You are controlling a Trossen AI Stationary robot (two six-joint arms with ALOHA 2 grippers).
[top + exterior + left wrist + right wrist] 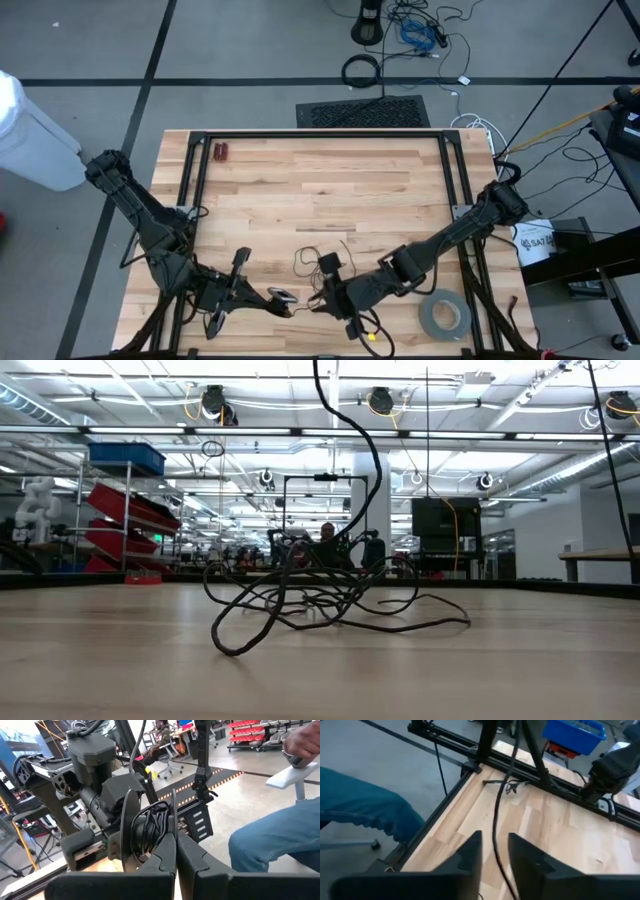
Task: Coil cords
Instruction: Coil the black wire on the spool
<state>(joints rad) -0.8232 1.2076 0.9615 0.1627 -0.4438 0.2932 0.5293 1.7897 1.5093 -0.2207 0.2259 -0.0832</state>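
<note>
The cords are one thin black cord. Part of it is wound on a spool with two round discs at the tips of my left gripper (174, 827), which is shut near the table's front edge (274, 297). Loose strands (320, 595) lie in a tangle on the wood (322, 255). One strand (345, 420) rises from the tangle out of the low view. My right gripper (495, 840) stands just right of the left one (322, 297). It is open and slants down, and a strand (496, 805) runs through the gap between its fingers without plainly touching either. My left gripper holds the spool by the rim of one disc, and the loops lie around the core between the discs. The fingers point level toward the table's right. The spool is lifted clear of the table.
A grey tape roll (445, 318) lies at the near right. A small red object (220, 152) sits at the far left. Black frame rails (320, 133) border the table. A person in blue trousers (272, 840) sits close beyond the front edge.
</note>
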